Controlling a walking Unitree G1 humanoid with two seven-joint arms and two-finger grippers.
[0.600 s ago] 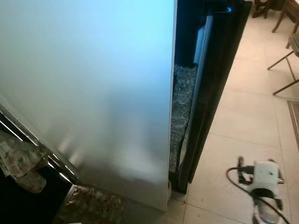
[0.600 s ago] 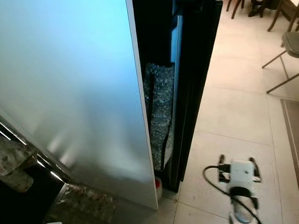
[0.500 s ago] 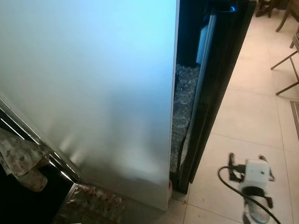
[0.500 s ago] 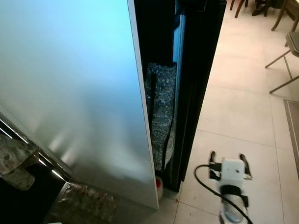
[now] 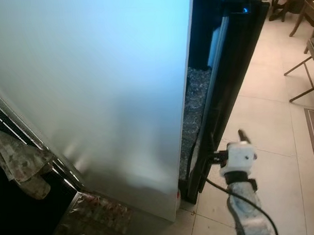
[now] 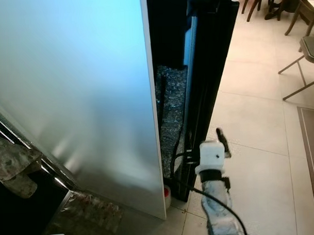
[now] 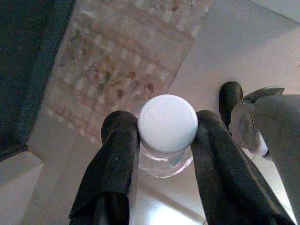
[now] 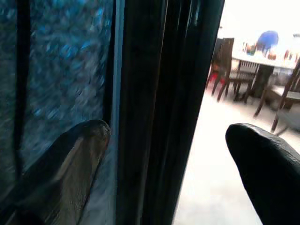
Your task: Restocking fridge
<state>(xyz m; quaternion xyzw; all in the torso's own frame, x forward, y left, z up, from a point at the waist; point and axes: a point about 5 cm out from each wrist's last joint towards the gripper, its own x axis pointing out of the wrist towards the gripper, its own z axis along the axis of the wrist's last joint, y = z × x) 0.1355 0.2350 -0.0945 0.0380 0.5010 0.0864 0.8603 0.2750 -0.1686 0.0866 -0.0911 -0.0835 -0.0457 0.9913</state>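
- Patterned mat (image 5: 101, 211): lies on the floor at the foot of the pale panel.
- Crumpled cloth (image 5: 22, 163): hangs at the far left edge.
- Folding chair (image 5: 307, 66): stands on pale tiles (image 5: 265, 119).
- Dining table (image 8: 262, 65): with wooden chairs beside it.

Pale silver-blue fridge door (image 5: 94, 89) beside a glossy black door edge (image 5: 225, 89). Clear jar (image 7: 165, 157) with white lid (image 7: 167, 123); beige floor tiles (image 5: 265, 119), faded checked rug (image 7: 117, 61).
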